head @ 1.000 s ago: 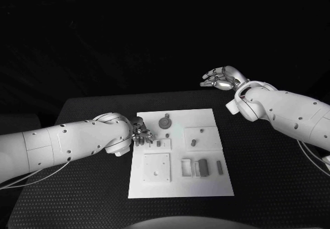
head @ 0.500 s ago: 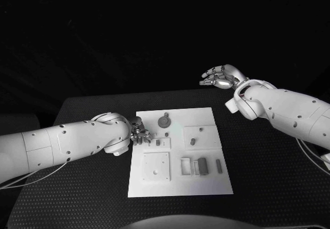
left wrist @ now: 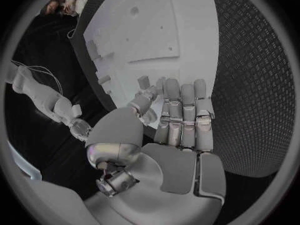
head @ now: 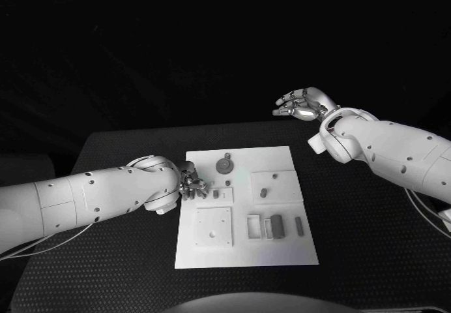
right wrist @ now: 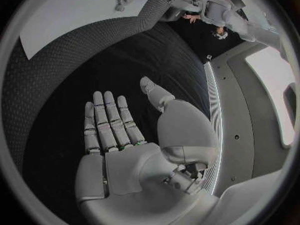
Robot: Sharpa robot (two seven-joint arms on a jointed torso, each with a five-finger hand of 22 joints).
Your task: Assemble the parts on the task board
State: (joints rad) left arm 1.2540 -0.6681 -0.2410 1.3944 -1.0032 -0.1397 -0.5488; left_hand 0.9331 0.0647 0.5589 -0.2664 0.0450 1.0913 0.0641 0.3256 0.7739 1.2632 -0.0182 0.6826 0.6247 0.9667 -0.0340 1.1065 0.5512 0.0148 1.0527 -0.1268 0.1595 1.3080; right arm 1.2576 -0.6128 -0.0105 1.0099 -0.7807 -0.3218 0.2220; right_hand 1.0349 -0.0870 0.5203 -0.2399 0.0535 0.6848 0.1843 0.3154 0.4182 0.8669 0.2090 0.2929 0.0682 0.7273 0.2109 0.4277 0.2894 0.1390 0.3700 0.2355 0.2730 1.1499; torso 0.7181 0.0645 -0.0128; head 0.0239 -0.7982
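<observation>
Scanning left to right, head view first.
Left arm (head: 89,195): white, enters from the left edge at mid-height, ends at the board's left edge.
Left hand (head: 193,186): at the left edge of the task board, fingers pointing down onto it; in the wrist view (left wrist: 178,120) the fingers are bent and side by side, thumb bent toward them, tips over the board's edge. Cannot tell whether anything is pinched at the tips.
Task board (head: 282,251): white plate, centre of the frame, on the black table (head: 376,261); also seen in the left wrist view (left wrist: 187,15).
Small peg part (head: 216,194): grey, upright, just right of the left hand's fingertips, apart from them.
Round part (head: 223,167): grey disc with a stem, upper middle of the board, near the left hand, above and right of it.
Square plate (head: 214,227): raised white square, lower left of the board, below the left hand.
Slot part (head: 264,193): grey, on a raised square right of centre.
Bar parts (head: 276,228): grey upright pieces in the lower right block, another thin one (head: 300,226) beside them; well apart from both hands.
Right hand (head: 302,104): upper right of the frame, raised beyond the table's far edge, well apart from the board; wrist view (right wrist: 115,125) shows fingers straight, slightly spread, palm bare, holding nothing.
</observation>
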